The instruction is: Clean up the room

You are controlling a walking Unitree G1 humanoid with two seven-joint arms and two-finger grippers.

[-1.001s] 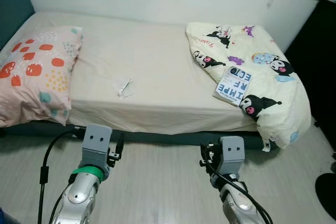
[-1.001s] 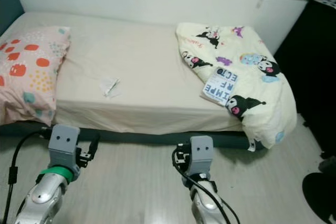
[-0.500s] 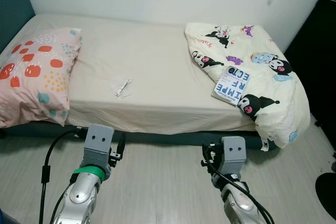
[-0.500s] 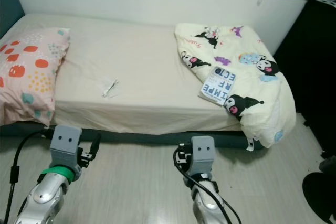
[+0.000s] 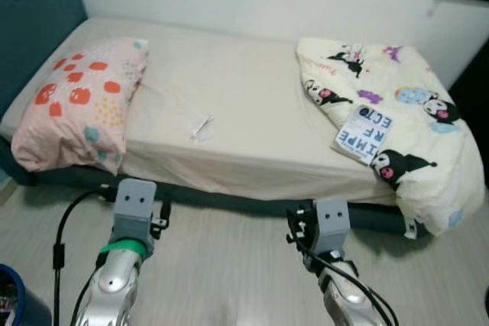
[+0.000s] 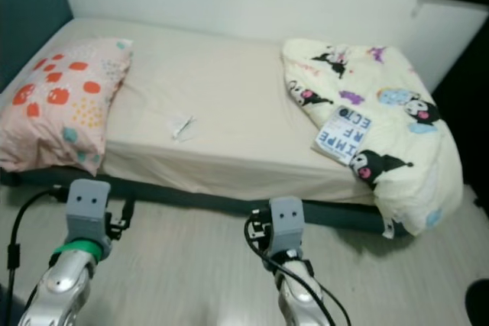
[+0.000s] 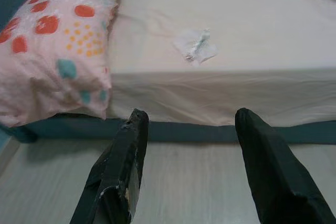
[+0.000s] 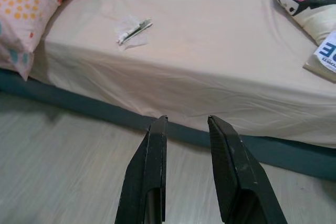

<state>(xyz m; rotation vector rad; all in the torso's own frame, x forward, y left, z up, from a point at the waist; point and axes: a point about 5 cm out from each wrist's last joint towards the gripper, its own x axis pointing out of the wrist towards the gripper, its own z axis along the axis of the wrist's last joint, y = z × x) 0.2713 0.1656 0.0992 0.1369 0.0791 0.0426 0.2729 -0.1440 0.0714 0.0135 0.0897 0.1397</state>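
Camera and body have swung left since a second ago: the pillow now sits more central and a blue bin corner [image 5: 15, 295] has come into view by the left arm, while nothing on the bed itself has shifted. Both grippers hang well above the floor, short of the bed's edge and holding nothing. The left gripper [image 7: 191, 129] has its fingers spread wide; the right gripper [image 8: 186, 124] holds its fingers closer together, with a clear gap between them.

Ahead, a wrapper [image 5: 202, 127] lies on the bare sheet of the bed [image 5: 229, 74], near the front edge and just beside the pillow [image 5: 80, 101]. A book [image 5: 362, 132] rests on the crumpled blanket [image 5: 397, 112] at the far right.

The wrapper looks thin and flat, so a pinch could snag the sheet instead, or slide the scrap away. Both arms are still well short of it, and reaching without stepping closer risks bumping the bed frame.
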